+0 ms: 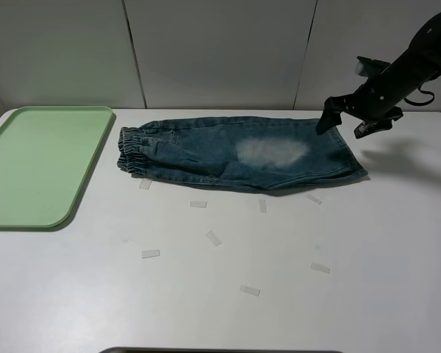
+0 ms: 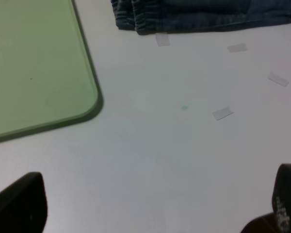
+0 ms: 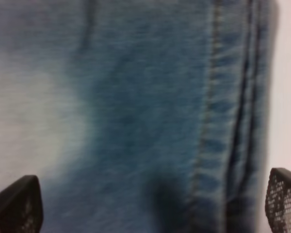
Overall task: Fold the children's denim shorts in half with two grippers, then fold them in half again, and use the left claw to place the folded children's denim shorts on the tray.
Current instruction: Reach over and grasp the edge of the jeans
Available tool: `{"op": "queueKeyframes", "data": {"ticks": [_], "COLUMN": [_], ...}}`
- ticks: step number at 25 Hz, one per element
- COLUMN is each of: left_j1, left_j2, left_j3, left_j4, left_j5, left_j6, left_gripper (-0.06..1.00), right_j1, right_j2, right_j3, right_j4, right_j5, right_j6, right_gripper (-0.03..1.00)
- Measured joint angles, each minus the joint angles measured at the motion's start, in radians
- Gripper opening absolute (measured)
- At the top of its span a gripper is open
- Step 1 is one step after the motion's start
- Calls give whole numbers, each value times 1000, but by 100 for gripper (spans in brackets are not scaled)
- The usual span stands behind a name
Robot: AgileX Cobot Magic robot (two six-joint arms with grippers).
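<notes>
1. On the right gripper: spread wide, holding nothing.
2. Close under its fingers: the leg end of the children's denim shorts, lying flat on the table.
3. On the left gripper: spread wide, holding nothing.
4. Well past its fingers: a corner of the tray, and the stretchy waist end of the shorts.

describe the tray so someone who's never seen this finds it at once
Start at the white table and look left of the denim shorts. The tray is the large flat rectangle with rounded corners; its pale green sets it apart from the blue shorts.
</notes>
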Motion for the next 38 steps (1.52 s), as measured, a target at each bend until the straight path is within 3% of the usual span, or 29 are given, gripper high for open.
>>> {"op": "queueKeyframes", "data": {"ticks": [7, 26, 31, 38], "left_j1": [0, 0, 0, 0], "left_j2": [0, 0, 0, 0], "left_j3": [0, 0, 0, 0], "left_j4": [0, 0, 0, 0], "left_j5": [0, 0, 0, 0], "left_j6": [0, 0, 0, 0], "left_gripper": [92, 92, 92, 92], "right_j1": [-25, 7, 47, 87], "right_j2": [33, 99, 102, 103], "right_j3": [-1, -7, -8, -8], "right_j4": [-91, -13, 31, 20], "right_j5": [-59, -74, -42, -21], "right_j6": [29, 36, 36, 39], "right_gripper": [69, 68, 54, 15]}}
